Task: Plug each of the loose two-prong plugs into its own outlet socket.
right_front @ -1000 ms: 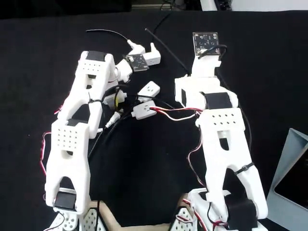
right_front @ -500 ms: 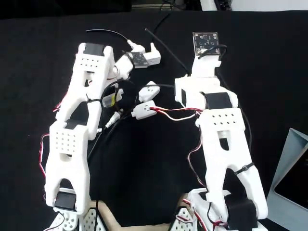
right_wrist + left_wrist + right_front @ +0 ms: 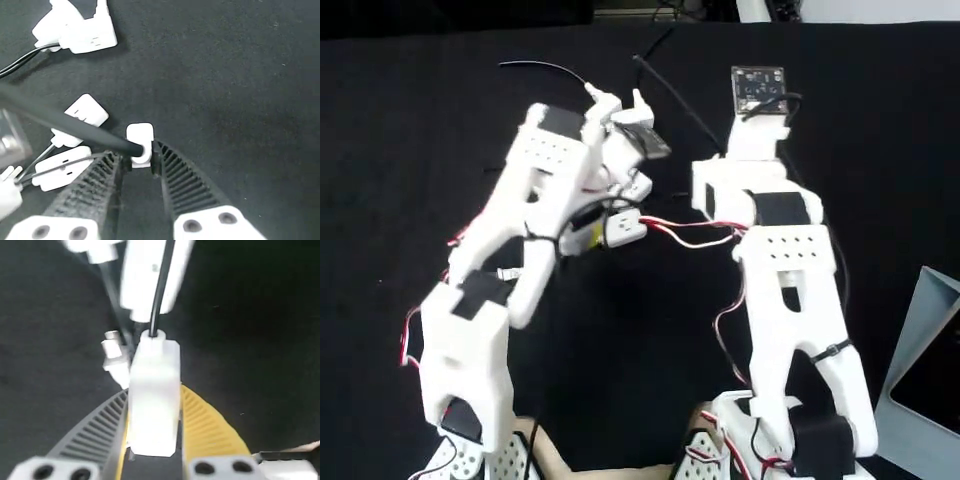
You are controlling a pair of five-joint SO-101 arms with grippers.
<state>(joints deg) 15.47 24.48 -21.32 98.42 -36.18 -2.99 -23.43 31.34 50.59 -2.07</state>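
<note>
My left gripper (image 3: pixel 155 392) is shut on a white plug block (image 3: pixel 154 390), and a black cable leaves the block's far end. Just beyond it lie a loose two-prong plug (image 3: pixel 113 352) and a blurred white socket block (image 3: pixel 150 275). My right gripper (image 3: pixel 136 152) is shut on a small white plug (image 3: pixel 140 137) with a thick black cable (image 3: pixel 60 122), over the black mat. In the high view the left arm (image 3: pixel 545 190) leans over the cluster of white pieces (image 3: pixel 623 226), and the right arm (image 3: pixel 760 170) stands beside it.
Near the right gripper lie three white socket blocks (image 3: pixel 90 37) (image 3: pixel 86 111) (image 3: pixel 62 167), two with thin wires. Red and white wires (image 3: pixel 685 228) run between the arms. A grey box (image 3: pixel 920 370) stands at the table's right edge. Black cables (image 3: pixel 545 68) trail at the back.
The left arm has risen and swung right toward the middle, its wrist now over the white pieces. The right arm has shifted slightly to the right.
</note>
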